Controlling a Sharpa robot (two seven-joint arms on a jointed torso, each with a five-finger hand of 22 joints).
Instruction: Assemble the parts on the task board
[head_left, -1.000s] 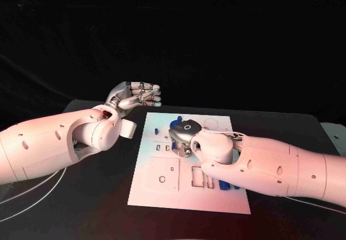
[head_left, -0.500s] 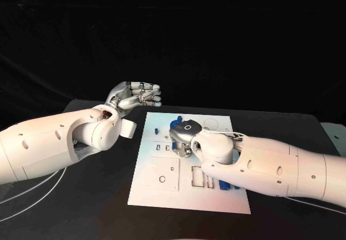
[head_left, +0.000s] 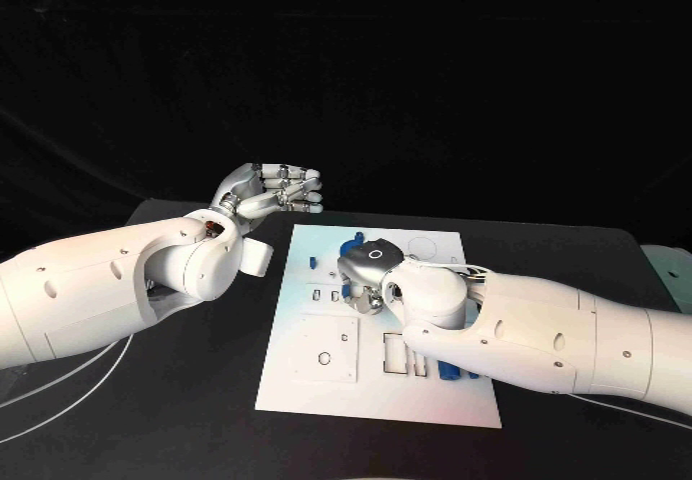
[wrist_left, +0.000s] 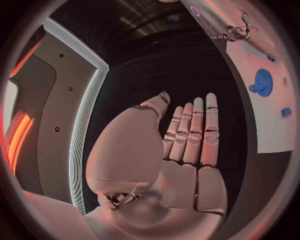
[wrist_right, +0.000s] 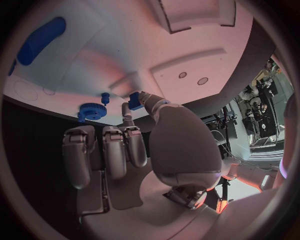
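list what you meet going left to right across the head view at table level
left arm → left hand, raised beyond the board's far-left corner → task board → right hand over the board → blue part by the board's right edge → right arm

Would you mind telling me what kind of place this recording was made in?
Most likely a robotics lab or test bench: a black table against a dark backdrop, a white task board with small blue parts, and what looks like equipment in the room behind.
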